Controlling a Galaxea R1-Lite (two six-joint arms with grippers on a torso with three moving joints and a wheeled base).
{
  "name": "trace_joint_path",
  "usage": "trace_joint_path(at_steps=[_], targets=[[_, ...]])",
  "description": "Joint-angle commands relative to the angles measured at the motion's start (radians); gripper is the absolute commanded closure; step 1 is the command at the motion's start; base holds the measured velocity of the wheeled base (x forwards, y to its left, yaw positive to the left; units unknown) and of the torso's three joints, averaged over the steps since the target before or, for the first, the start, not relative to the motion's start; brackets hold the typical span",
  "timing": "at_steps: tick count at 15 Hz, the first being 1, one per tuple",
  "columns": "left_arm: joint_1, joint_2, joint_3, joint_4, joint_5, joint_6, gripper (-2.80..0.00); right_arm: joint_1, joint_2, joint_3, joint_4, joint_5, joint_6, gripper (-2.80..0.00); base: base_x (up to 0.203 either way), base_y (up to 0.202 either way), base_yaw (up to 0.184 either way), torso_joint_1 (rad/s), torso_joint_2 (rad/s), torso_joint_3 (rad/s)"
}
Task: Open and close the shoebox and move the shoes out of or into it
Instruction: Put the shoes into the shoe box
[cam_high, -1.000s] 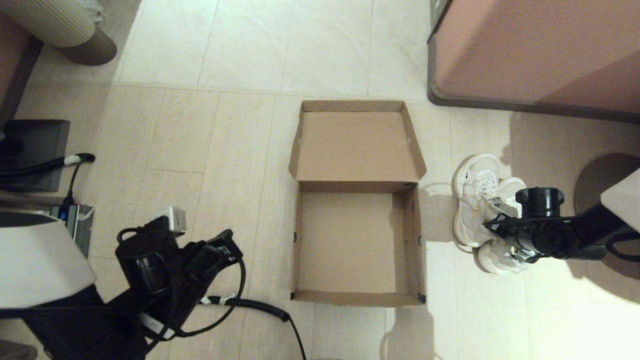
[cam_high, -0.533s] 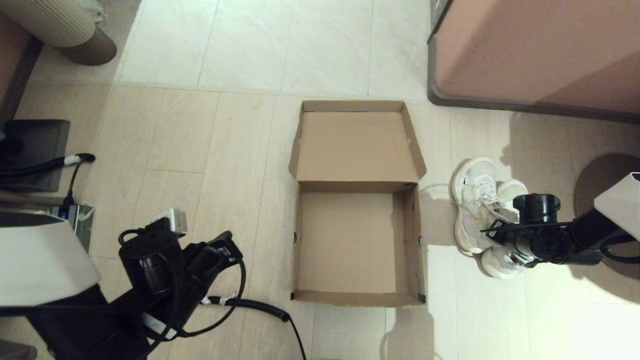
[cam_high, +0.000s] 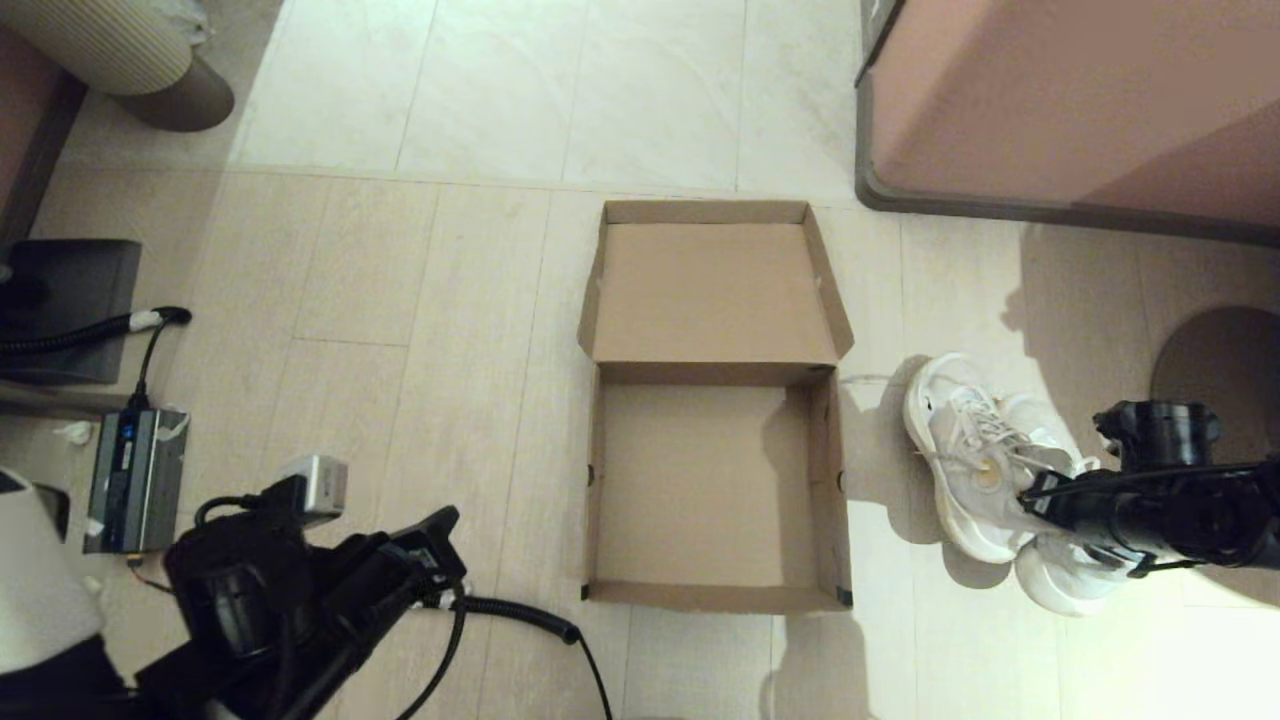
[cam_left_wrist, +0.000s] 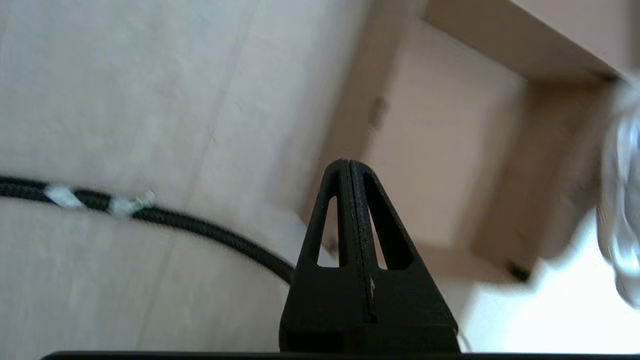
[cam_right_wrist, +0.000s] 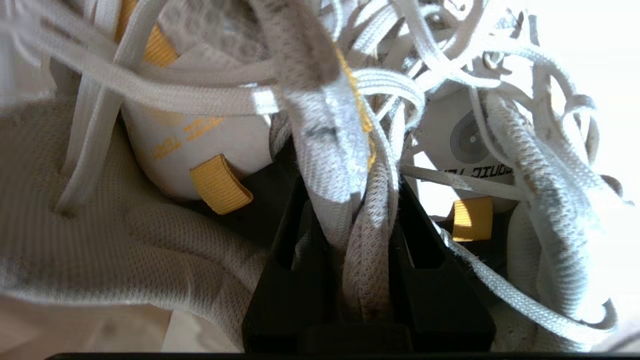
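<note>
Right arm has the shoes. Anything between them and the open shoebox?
Only the shoebox's own right wall; the shoes must clear it. The floor strip between looks bare, the lid lies folded back, the interior is empty. The right gripper pinches the shoes' inner collars.

The right gripper (cam_high: 1040, 497) hides part of the shoes (cam_high: 985, 470); the cabinet (cam_high: 1080, 100) runs off frame.
</note>
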Motion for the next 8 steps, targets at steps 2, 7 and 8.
trace_joint_path(at_steps=[2, 7, 8], targets=[[-0.02, -0.147, 0.086, -0.008, -0.05, 0.002, 0.0, -0.046, -0.253, 0.095, 0.037, 0.026, -0.004, 0.0, 0.0, 0.0, 0.0, 0.0, 0.0, 0.0], [-0.082, -0.425, 0.147, 0.012, -0.026, 0.032, 0.0, -0.053, -0.613, 0.145, 0.215, 0.159, 0.0, 0.0, 0.0, 0.0, 0.0, 0.0, 0.0, 0.0], [-0.083, -0.458, 0.149, 0.066, 0.004, 0.039, 0.0, -0.008, -0.655, 0.143, 0.232, 0.169, 0.003, 0.0, 0.0, 0.0, 0.0, 0.0, 0.0, 0.0]])
